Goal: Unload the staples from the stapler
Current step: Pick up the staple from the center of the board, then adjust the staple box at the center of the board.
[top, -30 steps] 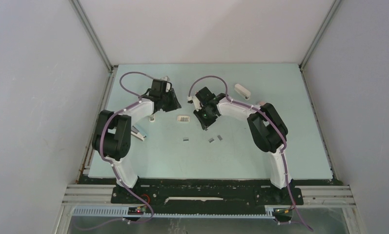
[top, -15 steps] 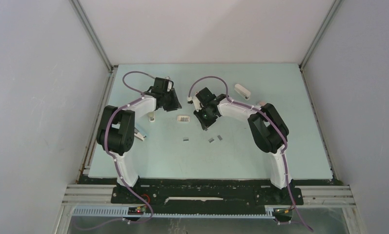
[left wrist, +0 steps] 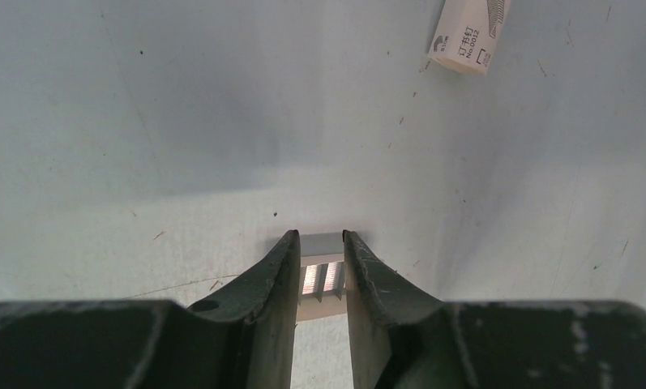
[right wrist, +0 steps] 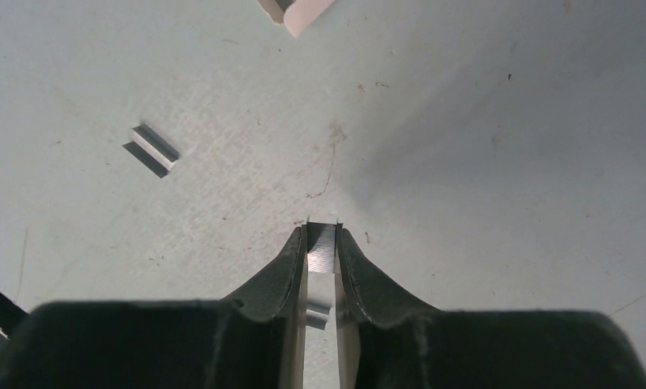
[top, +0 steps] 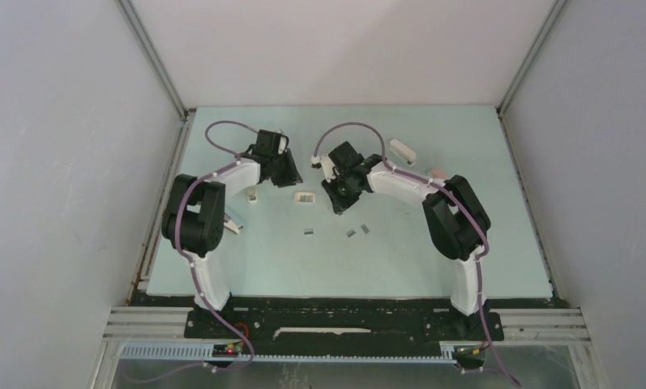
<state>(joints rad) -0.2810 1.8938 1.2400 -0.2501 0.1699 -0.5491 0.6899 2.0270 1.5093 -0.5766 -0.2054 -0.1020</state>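
Observation:
My left gripper (left wrist: 317, 237) is shut on a small white pack (left wrist: 323, 279), which shows rows of silvery staples between the fingers. In the top view that gripper (top: 289, 174) hides the pack. The right gripper (right wrist: 323, 228) is shut on a short silvery strip of staples (right wrist: 322, 247), held just above the table. It sits a little right of the left one in the top view (top: 338, 203). Three loose staple strips (top: 309, 232) (top: 351, 233) (top: 365, 228) lie on the table nearer the bases. Two loose strips (right wrist: 155, 149) also show in the right wrist view.
A small white labelled box (top: 304, 198) (left wrist: 468, 34) lies between the two grippers. A white oblong object (top: 403, 150) and a pinkish one (top: 435, 172) lie at the back right. Two small white pieces (top: 253, 198) (top: 230, 223) lie beside the left arm.
The right arm's elbow has swung right and its gripper has drawn slightly back. The left arm's elbow has shifted a little right. Both grips have tightened slightly.

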